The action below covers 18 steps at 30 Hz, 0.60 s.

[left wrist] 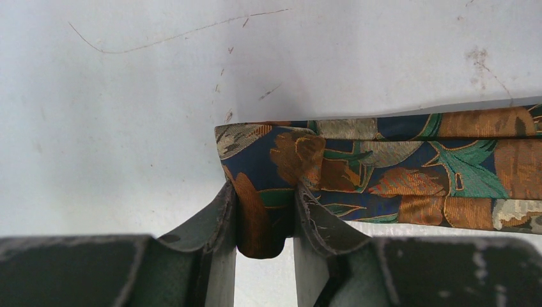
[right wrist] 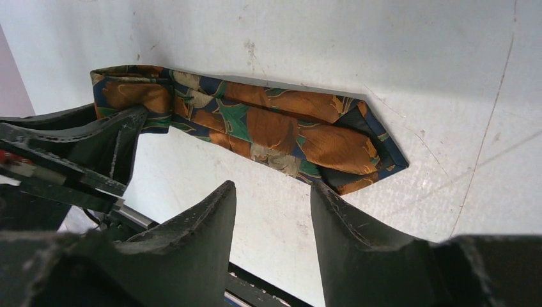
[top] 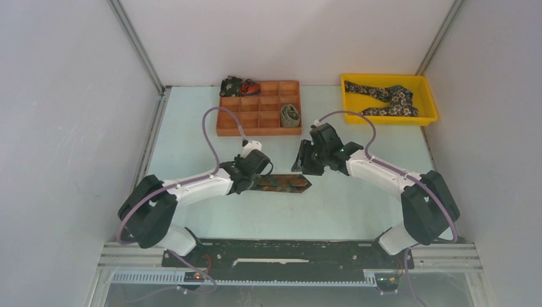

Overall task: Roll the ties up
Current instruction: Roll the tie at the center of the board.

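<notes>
A folded tie (top: 286,183) in rust, green and navy lies flat in the middle of the table, its pointed tip to the right. My left gripper (top: 259,180) is shut on the tie's folded left end (left wrist: 265,217), which bulges between the fingers (left wrist: 220,211). My right gripper (top: 301,165) hovers open just behind the pointed tip (right wrist: 358,160), its fingertips (right wrist: 227,192) apart over bare table and touching nothing. From the right wrist the tie (right wrist: 268,125) runs leftwards into the left gripper's fingers (right wrist: 108,147).
A wooden divided tray (top: 259,123) stands at the back, with a rolled olive tie (top: 291,116) in a right cell and a dark floral bundle (top: 236,86) at its far left corner. A yellow bin (top: 429,102) at back right holds a floral tie (top: 387,99).
</notes>
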Each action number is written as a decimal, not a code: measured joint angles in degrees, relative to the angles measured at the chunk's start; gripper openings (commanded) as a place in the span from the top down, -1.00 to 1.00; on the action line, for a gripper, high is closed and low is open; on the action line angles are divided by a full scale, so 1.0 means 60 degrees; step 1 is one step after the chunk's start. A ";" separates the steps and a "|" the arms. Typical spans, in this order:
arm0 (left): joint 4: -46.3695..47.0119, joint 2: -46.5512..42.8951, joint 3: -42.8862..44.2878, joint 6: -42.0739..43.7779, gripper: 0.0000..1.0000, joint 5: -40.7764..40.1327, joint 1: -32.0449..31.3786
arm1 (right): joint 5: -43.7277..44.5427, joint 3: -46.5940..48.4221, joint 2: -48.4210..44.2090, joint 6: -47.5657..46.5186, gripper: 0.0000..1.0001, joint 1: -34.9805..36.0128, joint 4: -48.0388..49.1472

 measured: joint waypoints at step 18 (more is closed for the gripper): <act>-0.2102 0.2845 0.2251 0.0393 0.53 -0.2499 -0.2051 | -0.0168 -0.0535 -0.0914 -0.0004 0.00 -0.0554 0.0076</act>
